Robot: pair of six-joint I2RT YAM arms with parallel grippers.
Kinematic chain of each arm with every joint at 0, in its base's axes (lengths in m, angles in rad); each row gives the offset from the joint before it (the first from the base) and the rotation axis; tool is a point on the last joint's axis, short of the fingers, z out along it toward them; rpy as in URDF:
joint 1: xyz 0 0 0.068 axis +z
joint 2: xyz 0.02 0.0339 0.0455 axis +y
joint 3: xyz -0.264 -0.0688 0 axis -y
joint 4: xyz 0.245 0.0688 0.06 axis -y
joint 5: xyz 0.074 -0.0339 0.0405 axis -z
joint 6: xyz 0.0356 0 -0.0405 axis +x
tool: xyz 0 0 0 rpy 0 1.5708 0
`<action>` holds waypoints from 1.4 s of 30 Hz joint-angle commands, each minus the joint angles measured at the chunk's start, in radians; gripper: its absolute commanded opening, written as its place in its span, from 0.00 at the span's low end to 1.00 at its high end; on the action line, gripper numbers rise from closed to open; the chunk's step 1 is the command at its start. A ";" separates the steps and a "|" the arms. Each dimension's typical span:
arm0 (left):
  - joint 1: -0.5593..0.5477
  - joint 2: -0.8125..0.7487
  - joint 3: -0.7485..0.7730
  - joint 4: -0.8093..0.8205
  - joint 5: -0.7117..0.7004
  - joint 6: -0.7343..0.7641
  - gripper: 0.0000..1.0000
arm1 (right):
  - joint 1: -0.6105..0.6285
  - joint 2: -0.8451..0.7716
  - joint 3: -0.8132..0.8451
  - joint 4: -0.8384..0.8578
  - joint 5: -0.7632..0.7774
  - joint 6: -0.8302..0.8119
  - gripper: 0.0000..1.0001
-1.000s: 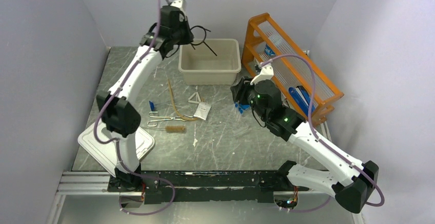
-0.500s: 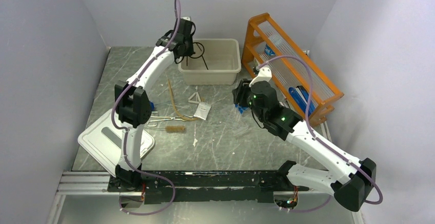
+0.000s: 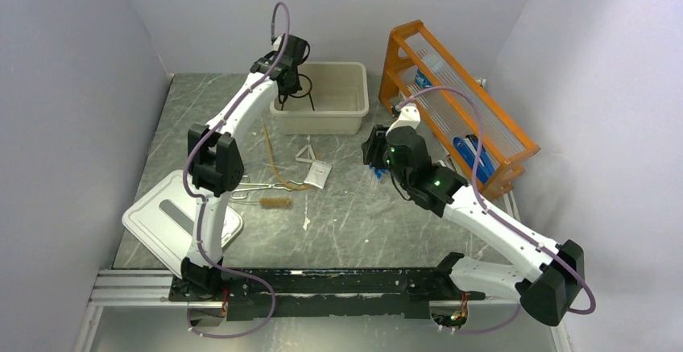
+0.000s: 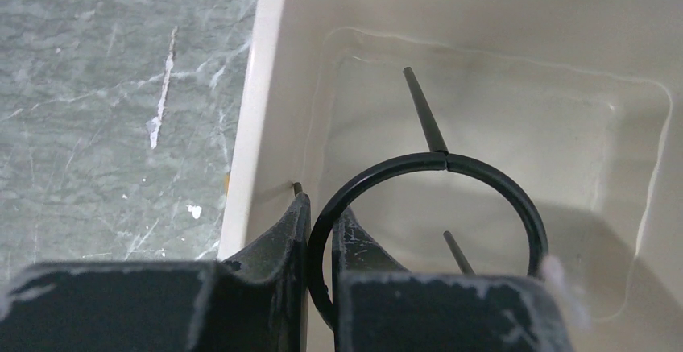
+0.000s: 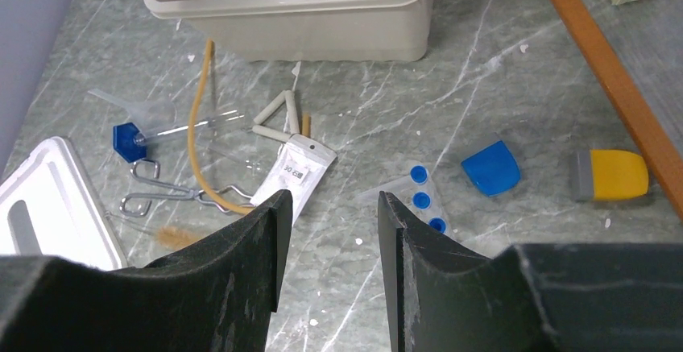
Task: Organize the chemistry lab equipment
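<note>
The black wire tripod ring (image 4: 439, 156) is a thin, glossy black hoop with straight black legs running off it. One leg points away across the inside of the beige tub (image 4: 250, 110), and another shows below the hoop's far side. The left pincer (image 4: 320, 211) is closed narrowly on the near left part of the hoop, with the wire pinched between its two fingers. The rest of the ring juts out beyond the fingertips. Ring and pincer hang over the inside of the tub, close to its left wall. I cannot tell whether the legs touch the bottom.

The right pincer (image 5: 330, 203) stands partly open and holds nothing, above the desk (image 3: 362, 215). The blue-capped tubes (image 5: 419, 199) lie just beyond its right finger, and the white packet (image 5: 294, 171) just beyond its left finger. The white triangle (image 5: 278, 118), tan rubber tube (image 5: 196, 126) and metal tongs (image 5: 165, 195) lie farther left.
</note>
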 commanded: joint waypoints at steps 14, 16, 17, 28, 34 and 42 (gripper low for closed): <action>0.026 0.065 0.039 0.079 -0.083 -0.238 0.05 | 0.001 0.053 0.008 0.019 -0.011 -0.032 0.47; 0.026 0.073 0.036 0.087 -0.089 -0.251 0.06 | 0.001 0.066 0.023 0.008 -0.021 -0.037 0.47; 0.026 0.077 0.032 0.092 -0.089 -0.253 0.07 | 0.001 0.070 0.027 0.006 -0.025 -0.037 0.47; 0.040 0.059 0.016 0.133 -0.033 -0.236 0.34 | 0.001 0.062 0.029 0.013 -0.031 -0.024 0.48; 0.051 0.043 0.048 0.130 -0.013 -0.207 0.40 | 0.001 0.062 0.045 0.012 -0.023 -0.030 0.48; 0.067 -0.140 -0.039 0.195 0.074 -0.107 0.49 | 0.001 0.130 0.102 0.012 -0.066 -0.038 0.49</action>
